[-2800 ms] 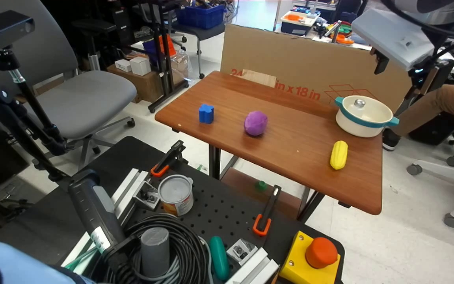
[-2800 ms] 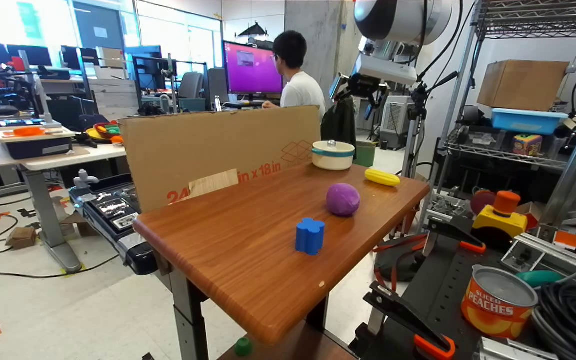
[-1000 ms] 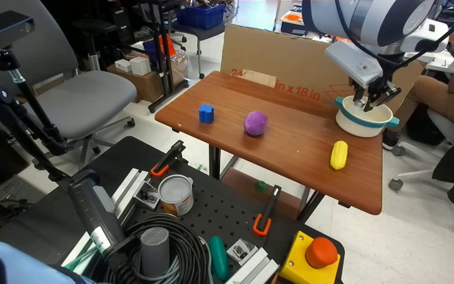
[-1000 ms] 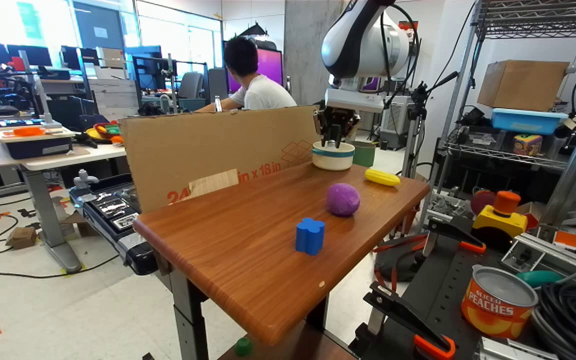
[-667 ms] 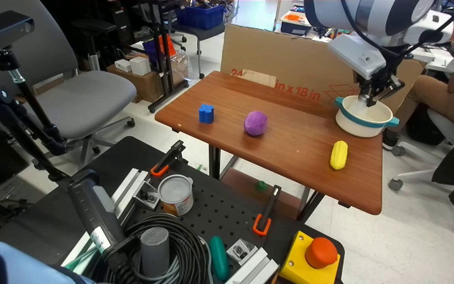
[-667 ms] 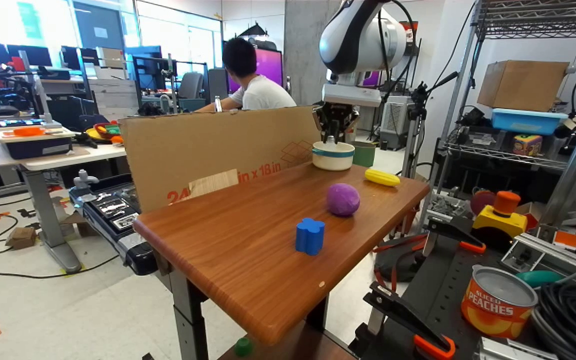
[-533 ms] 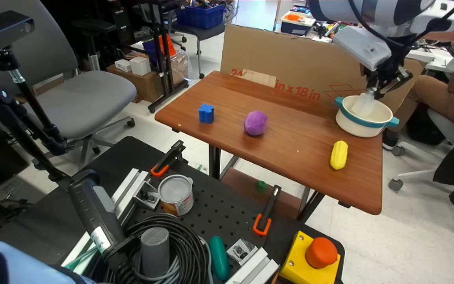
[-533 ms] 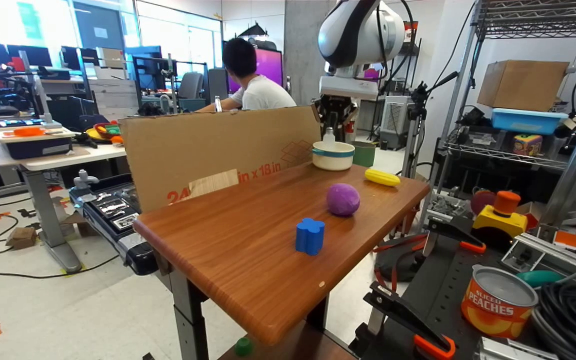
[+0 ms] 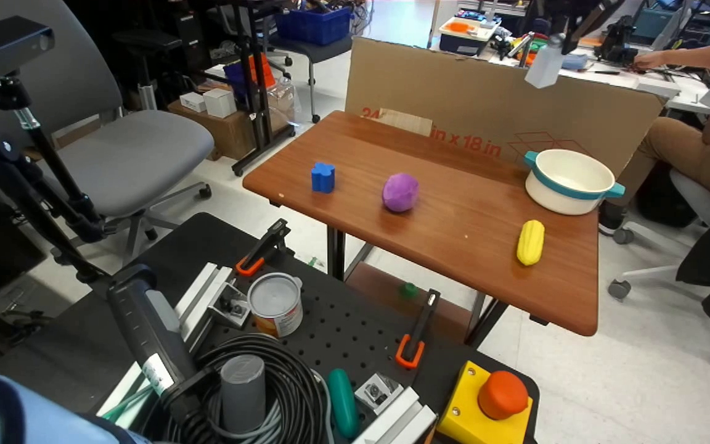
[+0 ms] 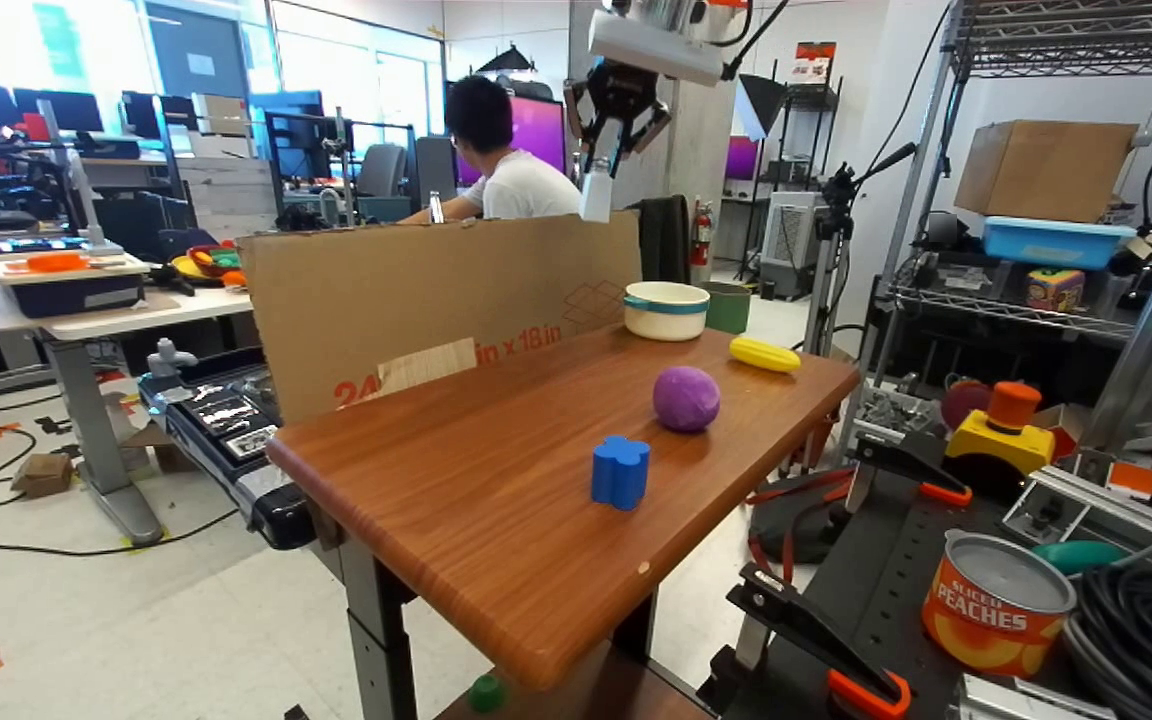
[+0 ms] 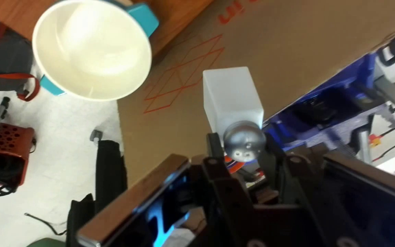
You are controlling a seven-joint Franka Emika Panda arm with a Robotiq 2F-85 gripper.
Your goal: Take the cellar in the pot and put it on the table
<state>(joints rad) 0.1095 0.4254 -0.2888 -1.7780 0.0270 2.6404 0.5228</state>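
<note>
The cellar, a white squared shaker with a rounded silver cap (image 11: 243, 140), is gripped by that cap between the two fingertips of my gripper (image 11: 243, 144). Its white body (image 9: 545, 66) hangs a little tilted, high above the table, near the cardboard's top edge in both exterior views. Below it and to one side, the cream pot (image 9: 567, 200) with teal handles stands on the brown wooden table (image 9: 355, 145). From the wrist view, the inside of the pot (image 11: 94, 51) looks bare. The upper part of the gripper is cut off in an exterior view.
A purple lump (image 10: 686, 400), a blue flower-shaped block (image 10: 621, 475) and a yellow oblong thing (image 10: 764, 355) lie on the table. Upright cardboard (image 9: 453, 92) lines its far edge. A black perforated cart (image 9: 342, 327) with clamps and a can stands alongside.
The gripper came down to the pot, closed on the cellar's cap and lifted it out. It has since risen and moved sideways over the cardboard. The pot has stayed put.
</note>
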